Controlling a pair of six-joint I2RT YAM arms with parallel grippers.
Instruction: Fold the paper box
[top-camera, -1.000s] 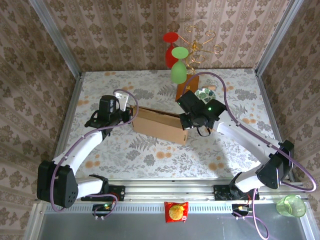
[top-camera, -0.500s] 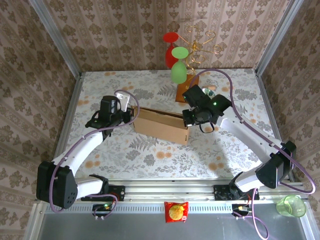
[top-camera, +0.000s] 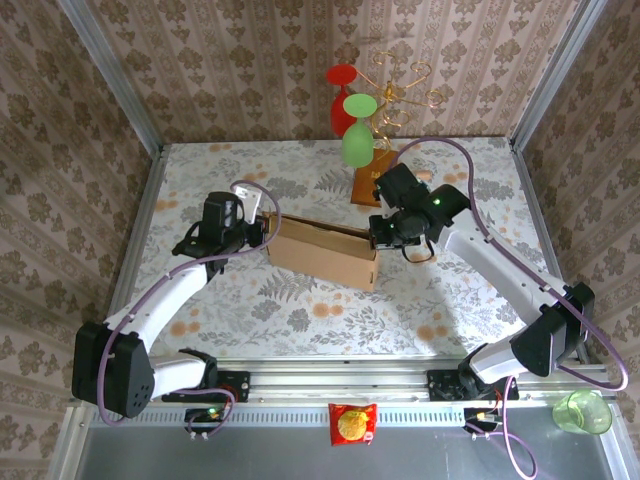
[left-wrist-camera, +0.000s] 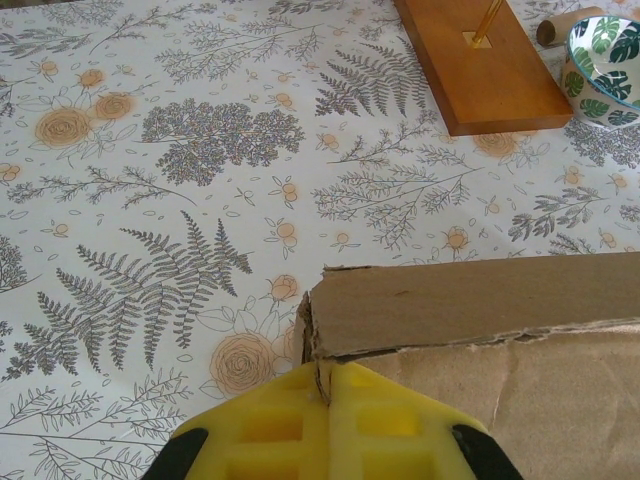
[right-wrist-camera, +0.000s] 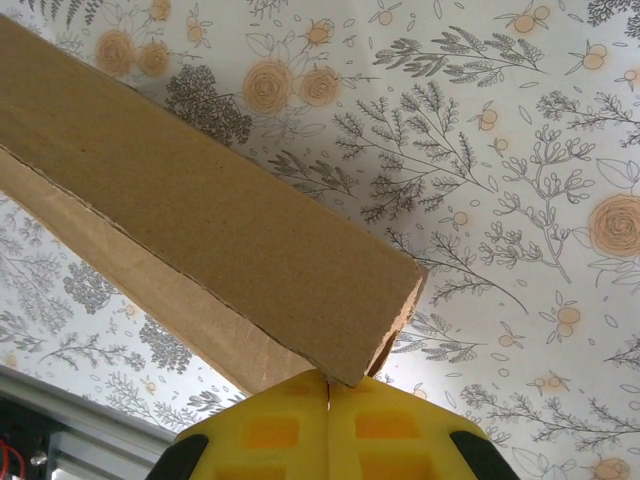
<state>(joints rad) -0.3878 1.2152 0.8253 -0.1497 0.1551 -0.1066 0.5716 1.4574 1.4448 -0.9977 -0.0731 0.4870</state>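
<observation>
paper box (top-camera: 322, 252): mid-bench, long tan wall facing near, spanning between the two grippers; interior not readable from above.
left gripper (top-camera: 266, 230): at the box's left end; jaws pressed together on the cardboard corner edge, yellow pads (left-wrist-camera: 270, 435) meeting at the seam.
right gripper (top-camera: 376, 240): at the box's right end; jaws likewise closed on the end corner, pads (right-wrist-camera: 395, 430) touching.
bowl (left-wrist-camera: 605, 60): leaf-print, far of the box, just right of the wooden stand base (left-wrist-camera: 480, 70); inside shows only the print.
glasses: red glass (top-camera: 342, 95) and green glass (top-camera: 358, 140) hang upside down on the wire stand, far centre.
green cup (top-camera: 582, 411): upright on the grey ledge, near right; contents not readable.
snack packet (top-camera: 352, 422): near ledge, centre.
</observation>
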